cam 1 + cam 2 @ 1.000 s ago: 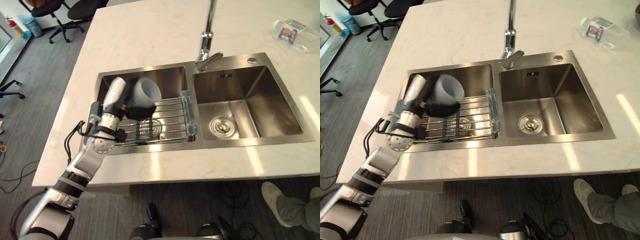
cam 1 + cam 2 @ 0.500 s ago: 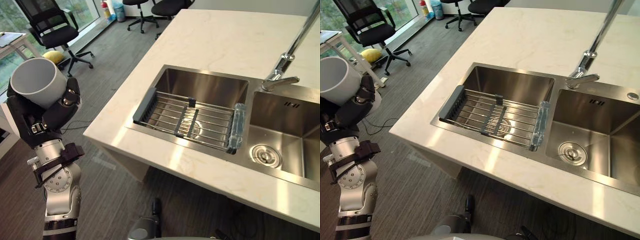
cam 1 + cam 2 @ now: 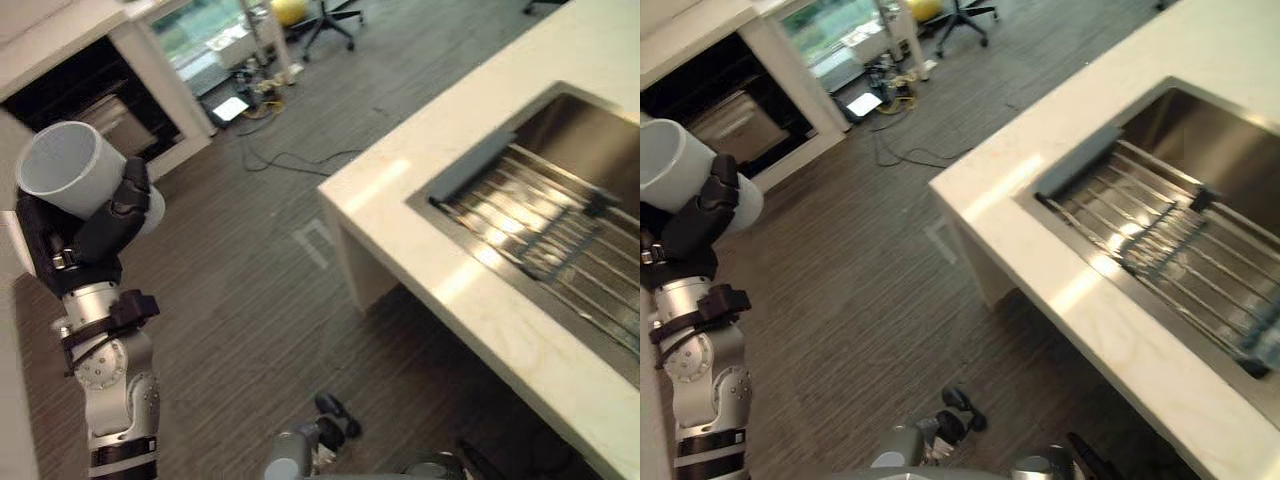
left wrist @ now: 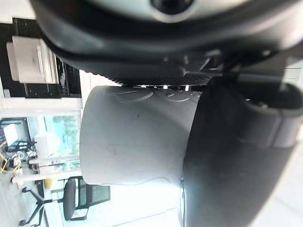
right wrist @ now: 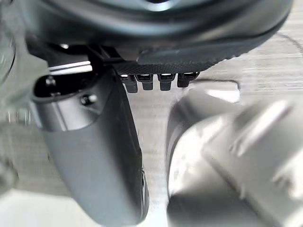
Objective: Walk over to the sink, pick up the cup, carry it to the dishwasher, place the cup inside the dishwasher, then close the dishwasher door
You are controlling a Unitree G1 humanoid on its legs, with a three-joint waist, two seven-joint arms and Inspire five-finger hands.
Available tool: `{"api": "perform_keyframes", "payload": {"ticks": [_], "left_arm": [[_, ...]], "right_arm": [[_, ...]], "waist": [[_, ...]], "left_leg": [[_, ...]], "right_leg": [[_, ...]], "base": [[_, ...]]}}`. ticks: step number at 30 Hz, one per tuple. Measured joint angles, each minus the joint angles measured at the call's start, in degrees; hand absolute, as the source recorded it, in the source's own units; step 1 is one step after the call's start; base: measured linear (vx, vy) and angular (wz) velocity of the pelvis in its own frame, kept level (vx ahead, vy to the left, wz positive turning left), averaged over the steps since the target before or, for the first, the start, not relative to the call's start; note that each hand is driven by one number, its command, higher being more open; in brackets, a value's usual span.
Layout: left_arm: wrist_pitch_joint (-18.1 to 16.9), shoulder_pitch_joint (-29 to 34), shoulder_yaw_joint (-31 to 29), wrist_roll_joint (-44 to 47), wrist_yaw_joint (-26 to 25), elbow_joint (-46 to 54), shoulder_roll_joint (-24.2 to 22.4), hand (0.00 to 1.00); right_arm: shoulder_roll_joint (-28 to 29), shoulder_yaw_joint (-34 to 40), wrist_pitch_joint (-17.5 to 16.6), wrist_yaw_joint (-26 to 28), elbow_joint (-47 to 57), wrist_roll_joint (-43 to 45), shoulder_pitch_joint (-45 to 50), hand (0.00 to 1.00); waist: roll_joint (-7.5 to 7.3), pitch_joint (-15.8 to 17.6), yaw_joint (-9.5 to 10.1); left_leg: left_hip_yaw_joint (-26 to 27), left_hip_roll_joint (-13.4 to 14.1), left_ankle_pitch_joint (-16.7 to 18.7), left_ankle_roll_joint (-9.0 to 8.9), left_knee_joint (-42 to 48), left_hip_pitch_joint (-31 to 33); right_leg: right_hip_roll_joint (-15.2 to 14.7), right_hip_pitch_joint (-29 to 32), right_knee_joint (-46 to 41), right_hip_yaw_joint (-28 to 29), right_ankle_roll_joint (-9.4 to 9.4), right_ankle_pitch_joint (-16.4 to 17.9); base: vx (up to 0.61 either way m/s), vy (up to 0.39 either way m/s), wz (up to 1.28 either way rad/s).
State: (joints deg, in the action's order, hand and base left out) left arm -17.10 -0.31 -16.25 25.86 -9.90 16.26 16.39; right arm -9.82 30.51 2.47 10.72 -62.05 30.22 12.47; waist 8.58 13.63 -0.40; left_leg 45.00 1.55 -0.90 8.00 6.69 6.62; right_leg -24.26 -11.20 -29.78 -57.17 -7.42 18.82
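The grey cup (image 3: 68, 170) is up in the air, in the robot's left hand (image 3: 100, 228). It is off to the left, over the floor (image 3: 250, 280), well away from the counter (image 3: 480, 290). The cup is tipped to one side. The dark fingers (image 3: 125, 205) are bent round the side of the cup and hold it tight. In the left wrist view the cup (image 4: 137, 137) sits right against the palm, with a dark finger (image 4: 222, 156) wrapped over one side of it.

The right hand (image 5: 156, 23) shows in its own wrist view. It is open, and nothing can be seen in it.

On the right is the white counter, with a shiny metal sink (image 3: 590, 130) set in it. A wire rack (image 3: 540, 215) lies across the sink.

Behind the cup is a white cabinet with a black opening (image 3: 90, 90). Far back stands an office chair (image 3: 330, 15) with a yellow ball (image 3: 290, 10) beside it.
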Motion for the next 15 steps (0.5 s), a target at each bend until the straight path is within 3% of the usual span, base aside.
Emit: {"api": "perform_keyframes", "payload": {"ticks": [2,3,4,7,8,9,10,11,13,15], "left_arm": [[0.3,1.5,2.4,-0.1,0.9,3.2,0.6,0.0],[0.4,1.2,4.6,-0.1,2.4,4.3,1.4,0.0],[-0.2,1.1,6.5,-0.1,4.0,4.5,2.2,0.0],[-1.7,0.9,7.8,-0.1,5.3,2.8,2.3,0.0],[-1.8,0.8,7.7,0.0,5.3,1.7,2.4,0.0],[-1.7,0.6,7.5,0.2,4.9,0.9,3.1,0.0],[-1.9,0.2,6.9,0.8,4.5,0.5,4.0,0.0],[-1.8,0.2,7.1,1.9,3.8,-1.0,2.8,0.0],[-1.1,-0.2,7.3,2.9,3.6,-2.5,3.0,0.0],[-0.2,-0.3,7.4,3.5,3.6,-2.9,3.1,0.0]], "right_arm": [[0.2,0.1,0.3,-1.4,0.8,0.3,0.9,1.0],[1.0,0.3,2.2,-2.1,2.1,2.2,2.2,1.0],[2.4,2.4,2.6,-2.2,2.7,4.3,3.3,1.0],[4.4,2.8,3.1,-1.7,2.7,3.7,4.0,1.0],[5.2,2.7,3.1,-1.5,2.2,2.3,4.0,1.0],[6.2,2.3,3.0,-1.2,1.7,0.8,4.2,1.0],[6.5,1.7,2.2,-0.5,2.0,-1.3,4.7,1.0],[5.8,0.9,1.9,-0.5,2.3,-3.5,4.8,1.0],[4.9,-1.5,1.1,-0.4,2.7,-5.5,4.8,1.0],[3.9,-3.6,1.3,-0.4,3.0,-5.5,4.0,1.0]], "waist": [[-0.07,0.1,-0.19],[-0.08,0.1,-1.15],[0.24,-0.6,-2.52],[-0.79,-1.1,-3.35],[-0.95,-1.3,-3.64],[-3.16,-1.9,-3.61],[-4.45,-2.2,-3.6],[-4.69,-2.9,-3.15],[-4.91,-3.1,-2.03],[-5.7,-3.5,-1.62]], "left_leg": [[-4.0,-2.2,0.8,0.83,0.5,0.9],[-9.3,-3.7,1.2,1.45,0.9,1.0],[-15.5,-5.0,1.4,1.53,0.8,1.2],[-28.4,-9.7,0.6,0.33,-1.5,1.0],[-32.0,-11.1,0.7,-0.51,-3.4,0.2],[-34.9,-13.3,0.9,-0.01,0.4,1.3],[-41.2,-14.6,3.0,2.27,5.5,2.2],[-44.7,-15.4,2.6,1.14,5.5,1.6],[-49.3,-15.3,2.2,0.78,5.6,0.7],[-52.8,-15.3,2.0,0.29,5.4,0.3]], "right_leg": [[-0.6,0.1,-2.8,4.7,2.59,-0.8],[-0.3,1.6,-7.7,12.9,8.03,-2.4],[1.9,3.8,-11.6,23.4,10.7,-1.8],[11.0,8.9,-11.2,43.1,9.61,2.9],[13.0,11.1,-10.9,47.7,8.93,2.2],[12.3,13.8,-10.7,50.8,8.61,-0.4],[13.4,14.8,-15.9,53.6,6.77,-0.1],[14.5,14.9,-18.7,55.7,6.19,0.5],[16.2,15.8,-20.9,55.5,6.11,1.1],[16.2,16.9,-20.7,54.7,6.07,1.1]], "base": [[0.03,0.128,1.31],[0.09,0.125,2.19],[0.09,0.052,2.47],[0.08,-0.009,2.43],[0.17,-0.042,2.53],[0.27,-0.1,2.48],[0.29,-0.128,2.39],[0.29,-0.162,1.92],[0.2,-0.146,1.29],[0.12,-0.181,1.0]]}}
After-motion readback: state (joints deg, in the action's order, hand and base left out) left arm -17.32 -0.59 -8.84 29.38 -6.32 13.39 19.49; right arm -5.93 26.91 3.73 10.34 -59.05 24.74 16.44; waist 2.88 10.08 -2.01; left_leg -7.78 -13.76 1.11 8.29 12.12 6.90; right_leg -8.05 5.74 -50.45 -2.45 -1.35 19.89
